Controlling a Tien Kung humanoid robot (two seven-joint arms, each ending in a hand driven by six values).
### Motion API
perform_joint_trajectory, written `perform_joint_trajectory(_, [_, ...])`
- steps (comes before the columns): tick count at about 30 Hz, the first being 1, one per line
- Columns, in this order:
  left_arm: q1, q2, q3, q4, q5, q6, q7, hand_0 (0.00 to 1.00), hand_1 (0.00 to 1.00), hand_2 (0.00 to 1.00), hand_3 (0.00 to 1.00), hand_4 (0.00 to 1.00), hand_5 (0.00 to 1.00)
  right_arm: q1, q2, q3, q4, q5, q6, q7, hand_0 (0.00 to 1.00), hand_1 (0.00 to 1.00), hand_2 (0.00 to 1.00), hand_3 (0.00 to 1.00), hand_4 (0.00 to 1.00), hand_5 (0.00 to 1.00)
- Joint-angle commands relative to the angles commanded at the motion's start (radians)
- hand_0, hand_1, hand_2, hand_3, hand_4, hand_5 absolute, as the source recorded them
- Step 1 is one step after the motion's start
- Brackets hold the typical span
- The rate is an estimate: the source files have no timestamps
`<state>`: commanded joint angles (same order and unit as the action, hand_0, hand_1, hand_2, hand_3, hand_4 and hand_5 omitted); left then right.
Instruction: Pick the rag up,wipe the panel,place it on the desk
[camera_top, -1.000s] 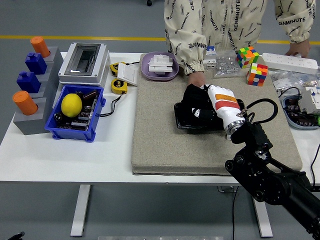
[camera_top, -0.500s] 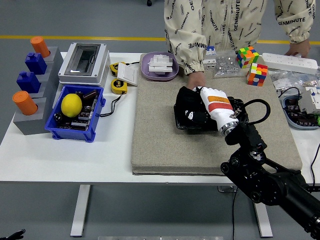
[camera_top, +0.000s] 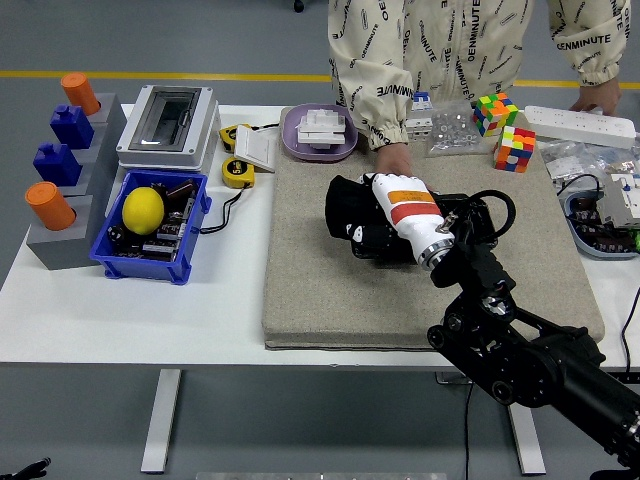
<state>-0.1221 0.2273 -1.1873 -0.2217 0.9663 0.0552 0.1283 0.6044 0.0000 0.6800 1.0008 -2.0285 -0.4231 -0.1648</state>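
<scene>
Right hand: the white-gloved right hand (camera_top: 395, 205) sits at frame centre with its fingers curled onto the black rag (camera_top: 350, 208), pressing it down.
Rag: bunched under the hand, its left part spilling past the panel's left edge onto the grey mat (camera_top: 310, 290).
Panel: the black panel (camera_top: 470, 215) lies flat at centre-right of the mat, mostly hidden by hand and rag.
Person: a hand (camera_top: 393, 160) rests on the mat just above the panel — apparently steadying it.
Progress: pickup done, wiping under way — setting the rag on the desk remains.
Left arm: not visible.
</scene>
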Motion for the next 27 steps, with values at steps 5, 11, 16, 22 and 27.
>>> perform_joint_trajectory(5, [-0.001,-0.001,-0.001,0.0,0.0,0.0,0.0,0.653,0.661,0.696,0.581,0.676,0.438,0.003,0.0,-0.018,-0.002,0.005,-0.001,0.001,0.411,0.487,0.537,0.515,0.694,0.18])
perform_joint_trajectory(11, [0.002,-0.002,-0.005,0.002,0.001,0.001,0.001,0.653,0.661,0.696,0.581,0.675,0.438,-0.003,0.0,-0.025,-0.016,0.005,0.0,0.001,0.411,0.487,0.536,0.515,0.695,0.18])
perform_joint_trajectory(16, [0.004,-0.002,-0.008,0.002,0.003,0.001,0.001,0.654,0.661,0.696,0.582,0.676,0.439,-0.006,0.0,-0.016,-0.016,0.001,0.0,0.001,0.411,0.488,0.537,0.515,0.694,0.18])
perform_joint_trajectory(22, [0.005,-0.003,-0.008,-0.001,0.004,0.0,0.0,0.654,0.661,0.696,0.581,0.675,0.439,-0.003,0.0,-0.004,-0.015,-0.009,0.004,-0.001,0.411,0.488,0.537,0.515,0.694,0.18])
perform_joint_trajectory(27, [0.011,-0.002,-0.007,0.0,0.004,0.0,0.0,0.654,0.661,0.696,0.581,0.675,0.439,-0.008,-0.012,0.023,-0.019,-0.016,0.007,-0.002,0.411,0.488,0.537,0.515,0.694,0.18])
